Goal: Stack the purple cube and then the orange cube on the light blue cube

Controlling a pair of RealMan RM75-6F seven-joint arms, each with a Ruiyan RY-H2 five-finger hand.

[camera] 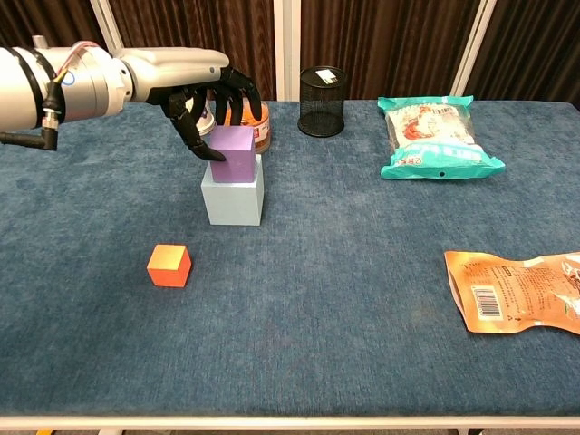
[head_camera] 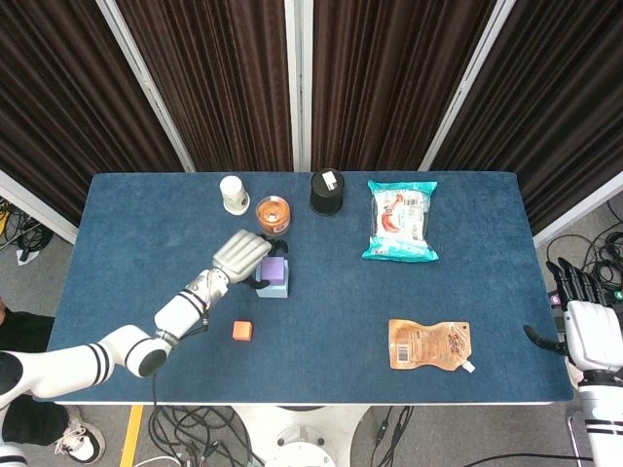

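Observation:
The purple cube (camera: 233,152) (head_camera: 274,265) sits level on top of the light blue cube (camera: 234,199) (head_camera: 275,288), left of the table's middle. My left hand (camera: 204,91) (head_camera: 243,253) arches over it from the left, thumb against its front face and fingers curled round its far side, holding it. The orange cube (camera: 169,265) (head_camera: 242,331) lies alone on the cloth nearer the front and a little left of the stack. My right hand (head_camera: 589,326) hangs beyond the table's right edge, fingers spread and holding nothing; the chest view does not show it.
Behind the stack stand an orange can (head_camera: 274,211), a white cup (head_camera: 233,194) and a black mesh cup (camera: 323,100). A teal snack bag (camera: 438,136) lies at the back right. An orange pouch (camera: 517,292) lies flat at the front right.

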